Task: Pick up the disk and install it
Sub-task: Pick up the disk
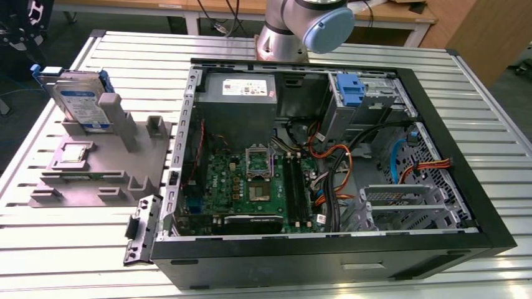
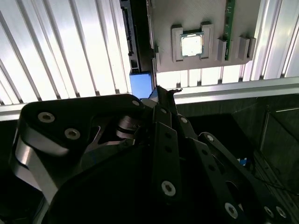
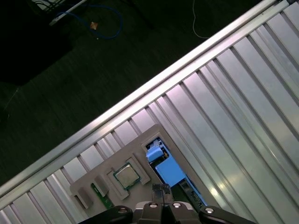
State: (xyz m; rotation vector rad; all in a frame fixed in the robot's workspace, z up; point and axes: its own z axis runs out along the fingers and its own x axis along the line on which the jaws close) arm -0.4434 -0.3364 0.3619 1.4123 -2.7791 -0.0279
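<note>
Over the upright disk [image 3: 172, 171], we want the clenched, empty end effector [image 3: 161, 188] centred across its narrow top edge.

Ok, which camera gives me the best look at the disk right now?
The exterior view: the disk stands upright in the grey fixture, its labelled face and blue rails in plain sight. Both wrist views look down on it edge-on, showing mostly its blue end.

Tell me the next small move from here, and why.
Probably ease straight down toward the disk: the gripper hangs roughly over it, apart from it, and the disk stands upright in the grey holder, outside the computer case.
</note>
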